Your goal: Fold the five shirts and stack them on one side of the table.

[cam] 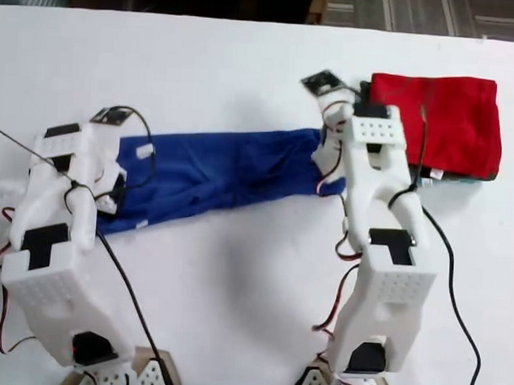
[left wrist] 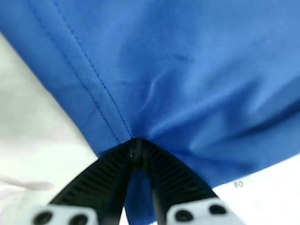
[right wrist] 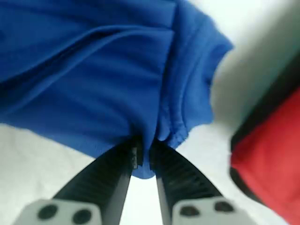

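A blue shirt (cam: 215,176) lies stretched across the white table (cam: 237,285) as a long band between the two arms. My left gripper (left wrist: 137,152) is shut on the blue shirt (left wrist: 187,79) at its left end, the cloth pinched between the black fingers. At the right end my right gripper (right wrist: 143,154) is shut on the blue shirt (right wrist: 93,70) near its thick hem. A folded red shirt (cam: 445,119) tops a small stack at the far right, just beyond the right arm; the red shirt (right wrist: 272,164) sits close beside the right gripper.
Darker folded cloth (cam: 485,177) peeks out under the red shirt. Cables (cam: 127,289) run from both arms over the near part of the table. The table's far edge (cam: 246,19) borders a dark floor.
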You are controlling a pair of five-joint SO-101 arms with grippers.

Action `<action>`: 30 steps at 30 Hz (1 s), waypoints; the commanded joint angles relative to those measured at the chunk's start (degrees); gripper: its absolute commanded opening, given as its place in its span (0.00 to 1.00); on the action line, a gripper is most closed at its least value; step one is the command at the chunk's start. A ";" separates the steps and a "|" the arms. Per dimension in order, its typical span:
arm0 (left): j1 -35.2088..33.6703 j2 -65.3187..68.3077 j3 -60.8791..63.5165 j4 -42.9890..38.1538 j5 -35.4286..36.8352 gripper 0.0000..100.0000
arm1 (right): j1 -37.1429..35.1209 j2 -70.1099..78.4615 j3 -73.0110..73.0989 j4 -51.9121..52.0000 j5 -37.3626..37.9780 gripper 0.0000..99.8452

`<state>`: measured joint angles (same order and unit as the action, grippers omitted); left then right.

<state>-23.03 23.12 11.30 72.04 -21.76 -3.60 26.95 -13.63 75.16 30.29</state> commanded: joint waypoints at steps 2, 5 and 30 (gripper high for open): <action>-2.11 -0.09 0.13 -2.99 0.62 0.03 | 1.27 -0.31 -9.49 3.91 2.11 0.02; -2.11 -0.09 0.13 -2.99 0.62 0.03 | 0.66 0.22 -13.27 5.05 5.10 0.02; -2.11 -0.09 0.13 -2.99 0.62 0.03 | -15.96 3.74 -18.64 13.41 -7.56 0.05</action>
<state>-23.12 23.12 11.30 72.04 -21.76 -16.88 28.97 -29.89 88.00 23.69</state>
